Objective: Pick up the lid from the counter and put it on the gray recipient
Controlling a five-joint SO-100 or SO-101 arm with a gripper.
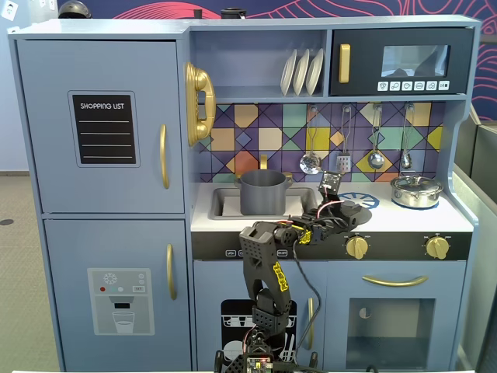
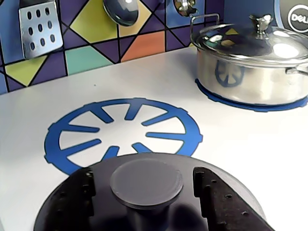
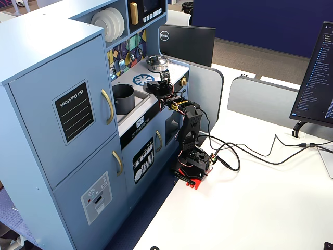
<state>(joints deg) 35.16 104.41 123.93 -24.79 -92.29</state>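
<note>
**Gripper straddles lid knob on toy-kitchen counter**

Wrist view: the gripper [image 2: 146, 192] sits low over the dark-gray lid [image 2: 101, 214], one finger [image 2: 79, 187] left of the round knob [image 2: 146, 184], the other right; jaws narrow, w/ a small gap each side of the knob, so not yet clamped. Lid lies flat on the white counter [image 2: 231, 144], just in front of the blue burner print [image 2: 122, 132]. The gray pot [image 1: 262, 193] stands in the sink recess [image 1: 225, 203], left of the arm in a fixed view; interior not visible from there, and looks empty as far as seen in the other [image 3: 124, 98]. Shiny steel pot [image 2: 250, 65], own lid on, sits on the far-right burner; contents hidden. Plates [image 1: 301, 71] on the upper shelf.
</note>
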